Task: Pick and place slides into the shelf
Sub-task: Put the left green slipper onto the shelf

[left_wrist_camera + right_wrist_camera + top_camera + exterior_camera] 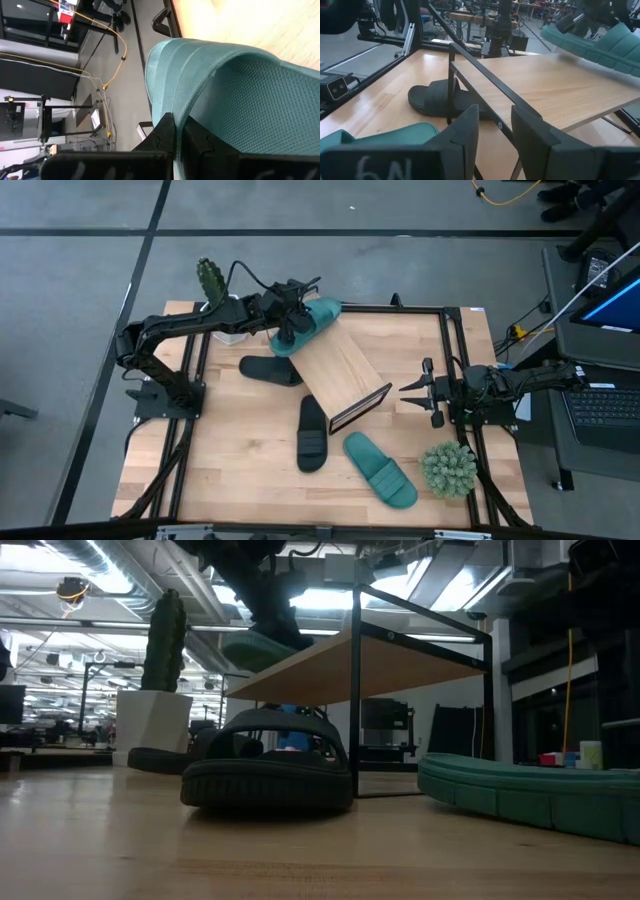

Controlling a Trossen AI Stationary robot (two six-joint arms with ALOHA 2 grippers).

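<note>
Left fingers (291, 332) pinch a teal slide (312, 323) at the shelf (340, 370) far edge; right fingers (412, 392) open.

Two teal slides (310, 321) (380, 468), two black slides (271, 369) (312, 433), one shelf (340, 370).

- Tall cactus (209, 276) in a white pot (145, 720) at my table's far left corner.
- Round spiky green plant (448, 468) near my table's right front corner.
- Open laptop (605, 370) on a side stand off my right.
- Yellow cable (508, 192) on the grey floor (80, 280) beyond my table.
</note>
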